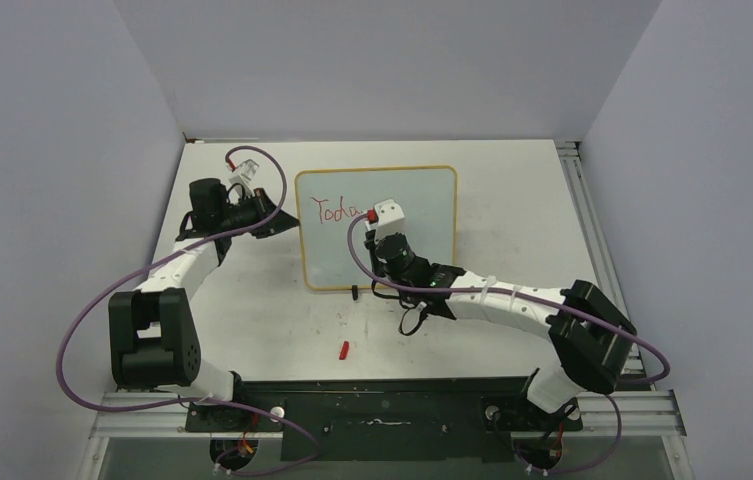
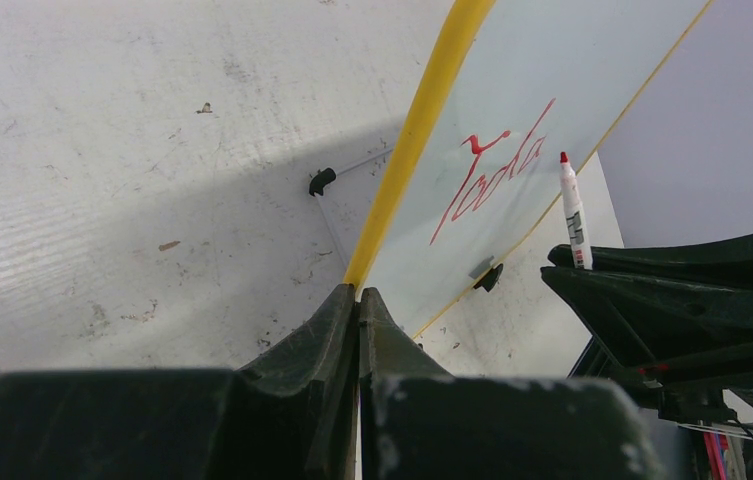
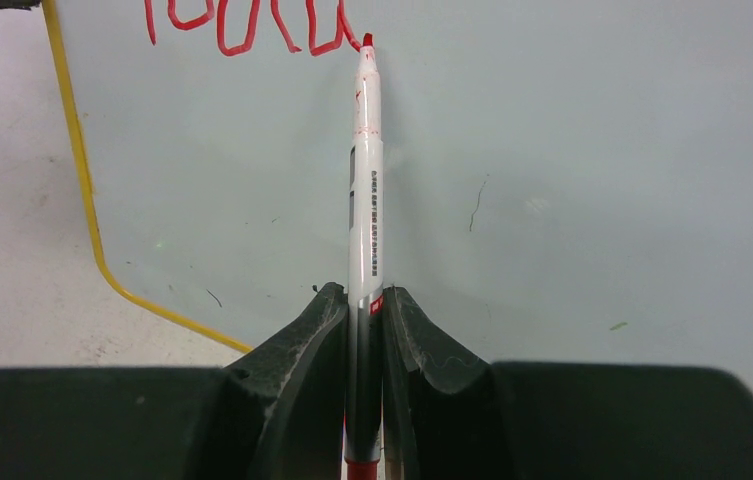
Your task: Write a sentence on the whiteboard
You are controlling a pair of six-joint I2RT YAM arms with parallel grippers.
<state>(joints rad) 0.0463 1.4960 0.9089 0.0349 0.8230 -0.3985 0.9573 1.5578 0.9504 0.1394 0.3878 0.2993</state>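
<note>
Right wrist, right end effector (image 3: 364, 300) gripping marker (image 3: 365, 180), tip touching whiteboard (image 3: 572, 150)

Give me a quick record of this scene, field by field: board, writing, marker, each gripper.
whiteboard: on the table, yellow frame
writing: red "Toda", sentence unfinished
marker: uncapped, tip at the end of the last letter
left gripper: shut on the whiteboard's frame edge
right gripper: shut on the marker's barrel
loose item: small red piece on the table near the arms, maybe a cap
</note>
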